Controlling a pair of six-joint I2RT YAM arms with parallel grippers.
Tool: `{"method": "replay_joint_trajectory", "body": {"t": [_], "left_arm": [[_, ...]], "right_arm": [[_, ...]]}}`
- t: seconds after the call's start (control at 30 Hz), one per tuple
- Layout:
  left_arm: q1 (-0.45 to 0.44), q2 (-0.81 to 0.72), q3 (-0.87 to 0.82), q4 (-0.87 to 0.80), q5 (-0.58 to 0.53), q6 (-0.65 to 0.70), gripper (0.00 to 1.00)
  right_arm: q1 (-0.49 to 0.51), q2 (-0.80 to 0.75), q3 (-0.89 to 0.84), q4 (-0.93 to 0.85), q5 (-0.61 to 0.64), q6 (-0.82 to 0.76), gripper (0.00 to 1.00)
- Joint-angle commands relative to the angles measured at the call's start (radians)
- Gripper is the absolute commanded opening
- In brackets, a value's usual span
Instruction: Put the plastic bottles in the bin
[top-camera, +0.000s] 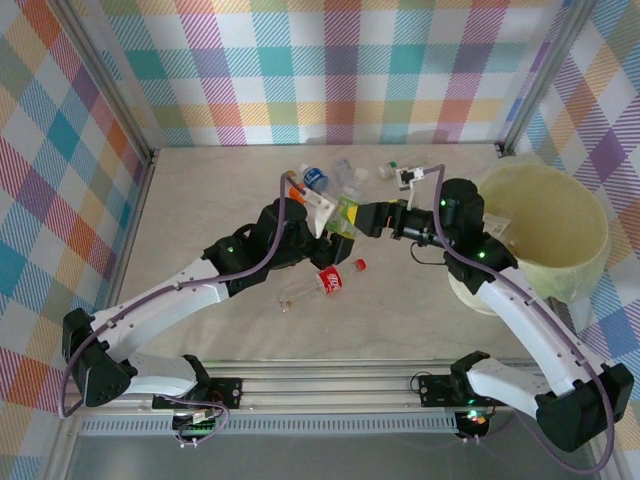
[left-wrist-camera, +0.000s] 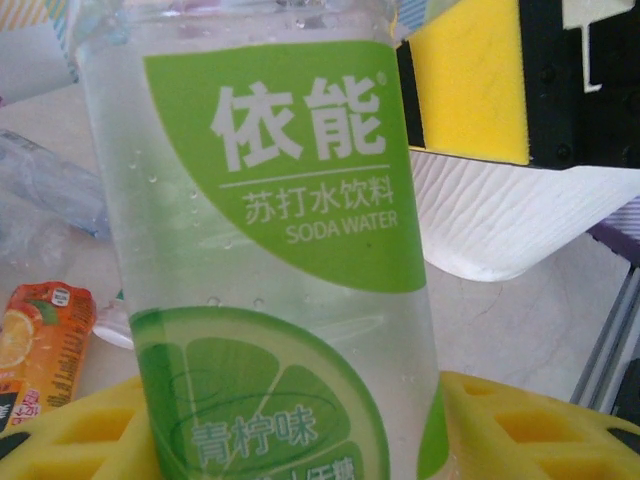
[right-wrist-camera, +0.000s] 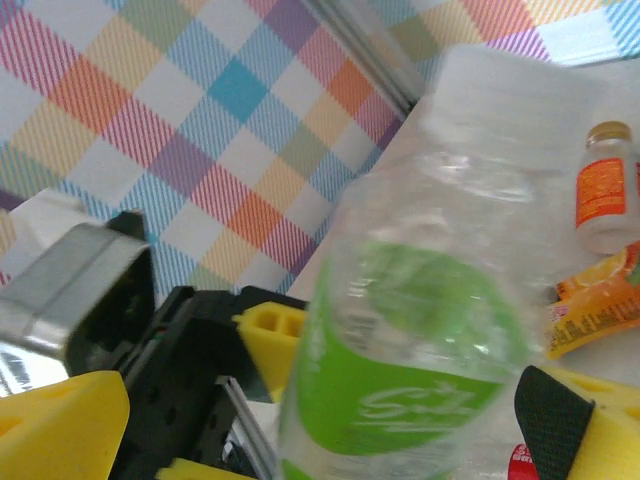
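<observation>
Where the two arms meet over the middle of the tabletop (top-camera: 200, 200), first entry: one green-labelled soda-water bottle (left-wrist-camera: 280, 250), clear, with a lime slice printed low on its label, held off the surface and grasped by the left claw (top-camera: 333, 224) between its yellow pads (left-wrist-camera: 520, 420). Right claw (top-camera: 368, 218): released, jaws spread wide with a finger on either side of that same bottle; whether a pad touches it I cannot tell. Red-labelled bottle (top-camera: 328, 282): red cap, lying on its side on the tabletop just nearside of both claws, untouched. Far group, loose on the tabletop beyond the claws: blue-labelled bottle (top-camera: 314, 177), crumpled clear bottles (top-camera: 346, 172), small green-capped bottle (top-camera: 392, 167), an orange-labelled bottle with a fruit picture (left-wrist-camera: 40, 345), and a small tan-capped bottle (right-wrist-camera: 603, 190) with an orange label. Bin (top-camera: 575, 210): pale yellow-green, at the right side, well apart from the held bottle; the right arm's wrist (top-camera: 460, 212) lies between the two, crossing the bin's left rim. Plaid walls (top-camera: 340, 60) on three sides.
</observation>
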Motion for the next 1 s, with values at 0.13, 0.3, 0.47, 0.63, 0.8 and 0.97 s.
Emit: {"method": "replay_joint_trajectory", "body": {"t": [0.13, 0.3, 0.47, 0.63, 0.8, 0.97], "left_arm": [[-0.029, 0.005, 0.010, 0.088, 0.046, 0.043, 0.37], [-0.033, -0.001, -0.002, 0.104, 0.039, 0.043, 0.37], [-0.033, -0.003, -0.012, 0.093, 0.017, 0.038, 0.37], [-0.033, 0.001, -0.018, 0.095, 0.024, 0.037, 0.37], [-0.033, 0.012, -0.016, 0.113, 0.034, 0.032, 0.37], [-0.033, 0.019, -0.020, 0.118, 0.038, 0.025, 0.37]], "right_arm": [[0.016, 0.032, 0.037, -0.053, 0.105, -0.035, 1.00], [0.016, 0.061, 0.035, -0.040, 0.213, 0.041, 1.00], [0.016, 0.079, 0.063, -0.088, 0.295, 0.104, 1.00], [0.017, 0.101, 0.058, 0.011, 0.115, 0.143, 0.98], [0.016, 0.139, 0.074, 0.014, 0.068, 0.178, 0.88], [0.015, 0.154, 0.076, 0.020, 0.022, 0.179, 0.77]]}}
